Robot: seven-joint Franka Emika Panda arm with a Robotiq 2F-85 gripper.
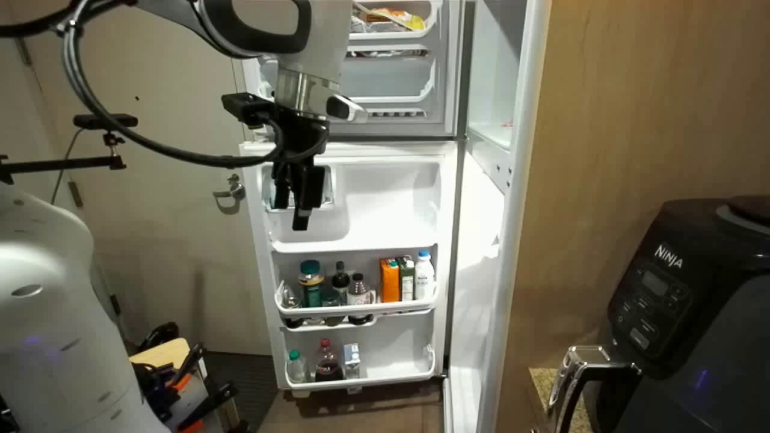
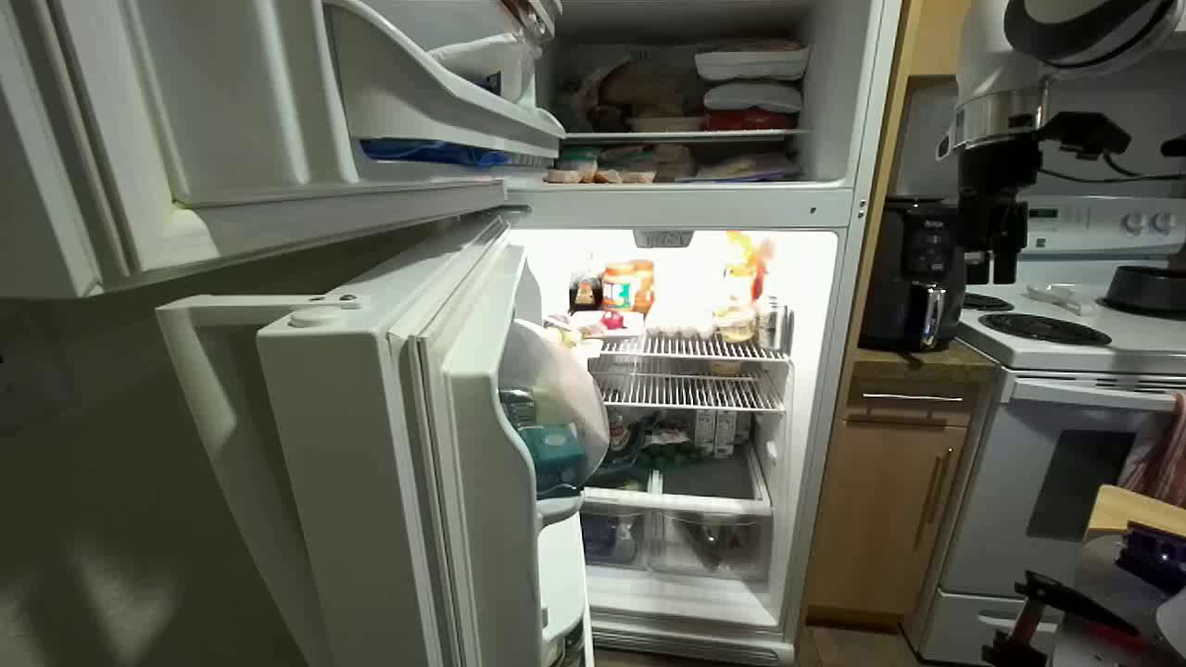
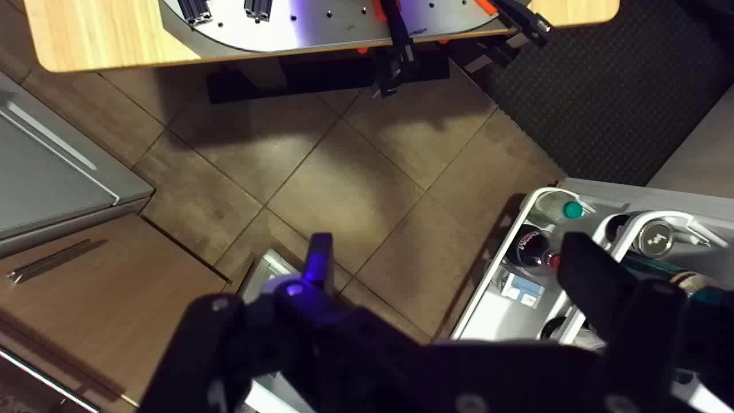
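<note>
The lower fridge door [image 1: 385,204] stands open before us, bottles [image 1: 328,364] lining its racks [image 1: 394,380], the empty fingers [image 3: 319,258] spread wide and not touching it. A low, hasty swing of the arm [image 1: 319,36] could clip a rack and topple bottles.

In an exterior view I'm getting white glare inside the fridge [image 2: 811,352], freezer [image 2: 834,102] above kinda murky. Wrist view's end effector [image 3: 447,252] is near-black with a purple glint; shadows patch the floor [image 3: 344,183].
</note>
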